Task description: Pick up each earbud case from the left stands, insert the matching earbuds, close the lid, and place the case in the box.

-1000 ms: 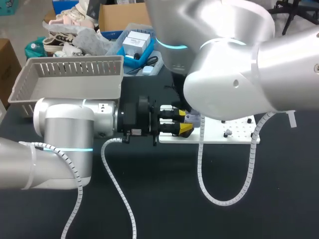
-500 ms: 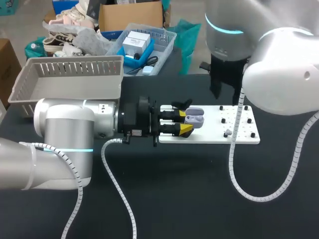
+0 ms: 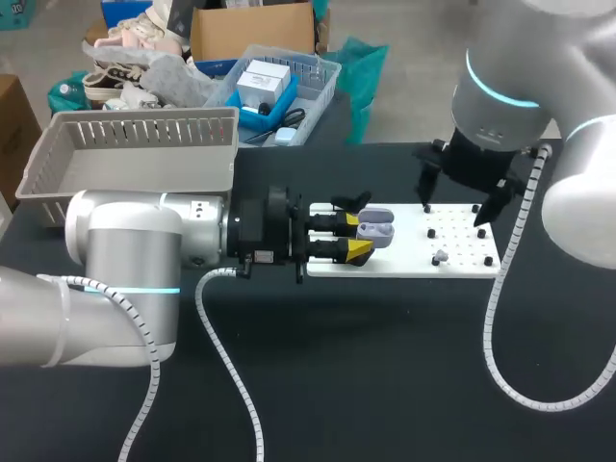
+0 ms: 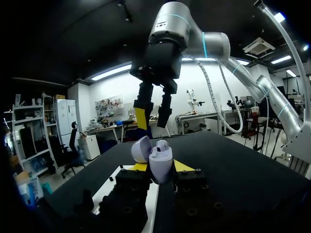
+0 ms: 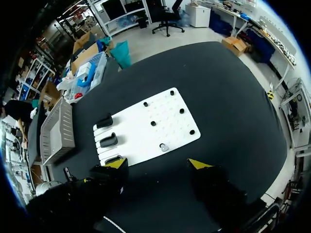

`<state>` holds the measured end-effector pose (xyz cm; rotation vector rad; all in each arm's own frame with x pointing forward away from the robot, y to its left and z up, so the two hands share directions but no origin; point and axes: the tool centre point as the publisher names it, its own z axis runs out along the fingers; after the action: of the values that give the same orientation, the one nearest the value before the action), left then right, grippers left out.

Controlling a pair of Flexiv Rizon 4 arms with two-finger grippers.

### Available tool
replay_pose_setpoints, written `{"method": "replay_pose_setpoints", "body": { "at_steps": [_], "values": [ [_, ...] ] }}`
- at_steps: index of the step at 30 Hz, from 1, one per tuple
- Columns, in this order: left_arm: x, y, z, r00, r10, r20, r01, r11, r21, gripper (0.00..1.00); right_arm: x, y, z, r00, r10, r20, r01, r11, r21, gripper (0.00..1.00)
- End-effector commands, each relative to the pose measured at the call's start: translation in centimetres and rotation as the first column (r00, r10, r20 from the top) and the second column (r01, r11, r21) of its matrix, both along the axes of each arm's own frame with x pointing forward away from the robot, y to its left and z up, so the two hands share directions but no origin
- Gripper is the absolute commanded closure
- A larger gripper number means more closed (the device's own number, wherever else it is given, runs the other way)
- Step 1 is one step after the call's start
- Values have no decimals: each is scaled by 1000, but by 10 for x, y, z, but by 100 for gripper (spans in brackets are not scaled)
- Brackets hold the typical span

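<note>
Left wrist view puts the earbud case [image 4: 160,164] right between the yellow tips of our left hand [image 4: 161,166]. The hand pinches the pale lavender case from both sides. Its lid [image 4: 141,148] hangs open to one side and its mouth faces up. We judge it is held this way to keep the opening steady for an earbud coming from above. A small rounded shape sits at the mouth. It may be an earbud already seated, but we cannot be sure.

In the head view the case hangs over the left end of the white board [image 3: 414,268], close to a black stand [image 3: 351,202]. We cannot tell whether it touches the board.

Our right hand [image 3: 452,205] hovers above the board's right half, fingers spread and empty. Its own wrist view confirms this, with nothing between the two yellow tips of the right hand [image 5: 158,165]. Just ahead of them a loose earbud [image 5: 164,146] lies on the board, right against one of the black pegs. That earbud looks like the next thing to fetch, which would explain why the hand is poised there.

The grey slatted box [image 3: 135,117] waits at the far left of the tabletop [image 3: 385,366], well apart from the case. The case is not yet closed or delivered.

We can read no writing or labels on the case, the board or the box.
</note>
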<state>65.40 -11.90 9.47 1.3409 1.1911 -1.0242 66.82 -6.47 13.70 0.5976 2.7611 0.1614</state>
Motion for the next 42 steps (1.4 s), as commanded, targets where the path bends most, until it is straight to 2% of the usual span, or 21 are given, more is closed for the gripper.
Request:
{"method": "replay_pose_setpoints", "body": {
  "at_steps": [1, 9, 13, 23, 32, 42],
  "values": [
    [0, -1, -1, 1000, 2, 1, -2, 1000, -1, 100, -1, -9, -12, 995, 54, 88, -61, 995, 81, 51],
    [0, -1, -1, 1000, 2, 1, -2, 1000, -1, 100, -1, -14, -28, 984, 105, 143, -118, 990, 80, 54],
    [0, -1, -1, 1000, 2, 1, -2, 1000, -1, 100, -3, -15, -37, 983, 134, 130, -148, 984, 105, 54],
    [0, -1, -1, 1000, 2, 1, -2, 1000, -1, 100, -4, -12, -61, 976, 203, 80, -210, 972, 106, 52],
    [0, -1, -1, 1000, 2, 1, -2, 1000, -1, 100, 3, -5, -82, 979, 199, 50, -203, 974, 102, 55],
    [0, -1, -1, 1000, 2, 1, -2, 1000, -1, 100, 8, -1, -96, 980, 193, 50, -198, 975, 100, 61]
  ]
}}
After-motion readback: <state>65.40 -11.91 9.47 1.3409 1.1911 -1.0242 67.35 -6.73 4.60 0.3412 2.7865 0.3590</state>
